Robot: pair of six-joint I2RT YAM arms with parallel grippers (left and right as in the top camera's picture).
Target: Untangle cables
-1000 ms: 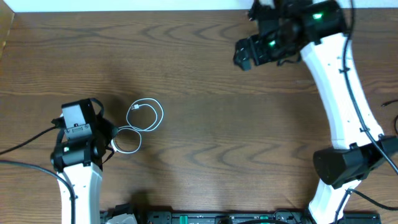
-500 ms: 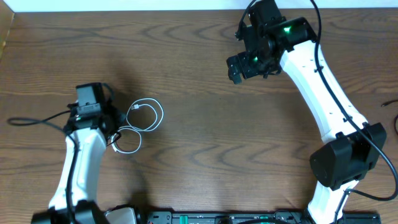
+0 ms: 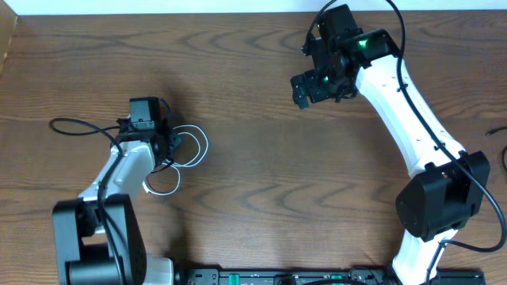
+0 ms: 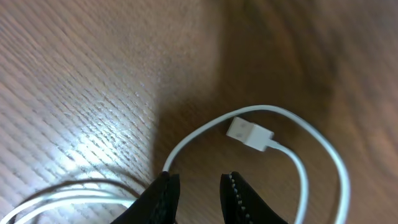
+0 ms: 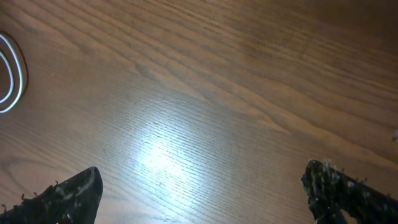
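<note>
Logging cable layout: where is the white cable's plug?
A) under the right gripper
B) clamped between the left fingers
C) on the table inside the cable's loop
C: in the left wrist view the plug lies on the table inside the loop of the white cable, clear of the left fingers.

A thin white cable lies flat on the left half of the brown wooden table, well in from its edges. The cord is curled into two rounded loops that overlap where they meet. One loop sits farther from the table's front edge, the other nearer to it and slightly to the left. Its small flat rectangular white plug rests on the table inside the farther loop, clear of the curve arching around it. Beside the overlap, two strands run close together.
</note>
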